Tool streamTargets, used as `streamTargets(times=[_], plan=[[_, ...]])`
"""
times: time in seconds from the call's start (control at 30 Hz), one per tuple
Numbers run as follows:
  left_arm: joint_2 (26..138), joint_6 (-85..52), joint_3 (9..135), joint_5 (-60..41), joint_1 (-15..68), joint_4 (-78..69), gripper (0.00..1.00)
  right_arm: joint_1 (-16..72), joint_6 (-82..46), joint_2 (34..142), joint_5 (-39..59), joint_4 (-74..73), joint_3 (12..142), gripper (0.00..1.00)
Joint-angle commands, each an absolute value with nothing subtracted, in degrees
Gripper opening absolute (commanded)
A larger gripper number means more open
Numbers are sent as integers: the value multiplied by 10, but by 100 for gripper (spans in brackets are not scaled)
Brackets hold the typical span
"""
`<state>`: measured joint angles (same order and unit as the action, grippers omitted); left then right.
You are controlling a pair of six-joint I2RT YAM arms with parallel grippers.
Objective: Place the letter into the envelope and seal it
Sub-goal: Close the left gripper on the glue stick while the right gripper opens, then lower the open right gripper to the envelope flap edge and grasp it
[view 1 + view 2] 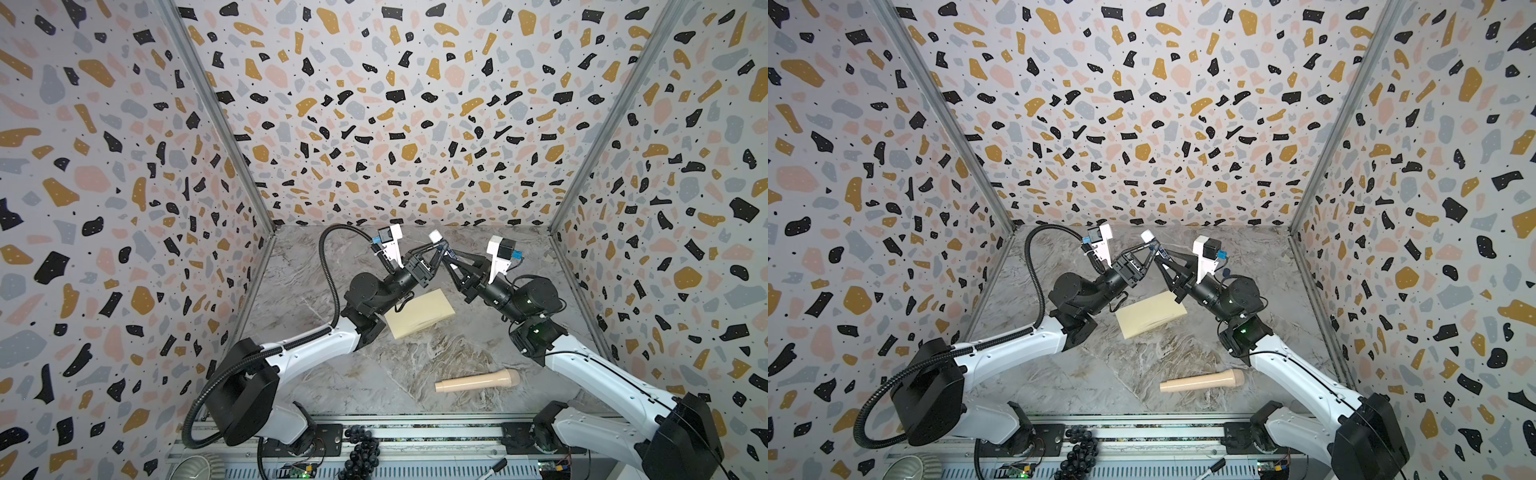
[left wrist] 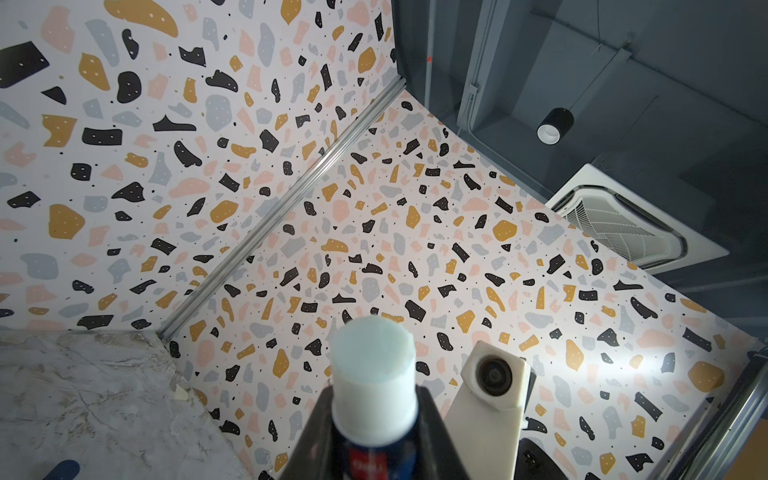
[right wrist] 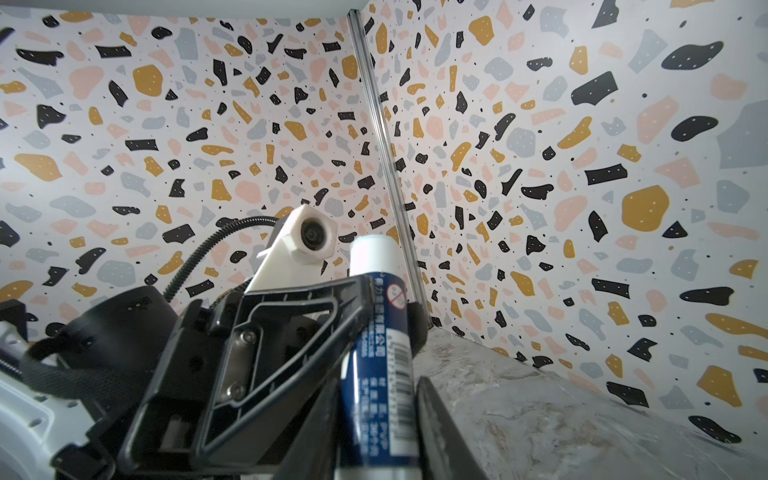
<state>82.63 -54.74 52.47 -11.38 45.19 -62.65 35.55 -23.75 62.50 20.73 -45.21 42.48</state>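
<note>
— What colour is the glue stick (image 3: pixel 376 332) at the left gripper (image 1: pixel 437 248)?
— Dark blue body with white print and a barcode, a white collar and a pale bluish-white tip. The gripper itself is black.
— And beneath the gripper?
— The envelope (image 1: pixel 419 313) is plain pale yellow, and the table (image 1: pixel 374 365) is grey marble with tan veins. Well apart lies a peach-beige cylinder (image 1: pixel 478 380).
— Behind the gripper?
— The walls (image 1: pixel 395 104) are white terrazzo with black, mustard, pink and grey blotches.

Only readable stuff we spot is on the white-capped dark blue glue stick (image 3: pixel 378 353): "PVP", Chinese "有限公司", a barcode, a red prohibition sign.
</note>
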Motion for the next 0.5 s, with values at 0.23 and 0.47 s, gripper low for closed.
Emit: streamTargets(times=[0.23,0.47], plan=[[782,-449,553,-102,449,-559,0,359,-86,593,227,-291,489,90],[762,-429,547,-114,417,-515,0,354,12,561,197,-210,496,99]])
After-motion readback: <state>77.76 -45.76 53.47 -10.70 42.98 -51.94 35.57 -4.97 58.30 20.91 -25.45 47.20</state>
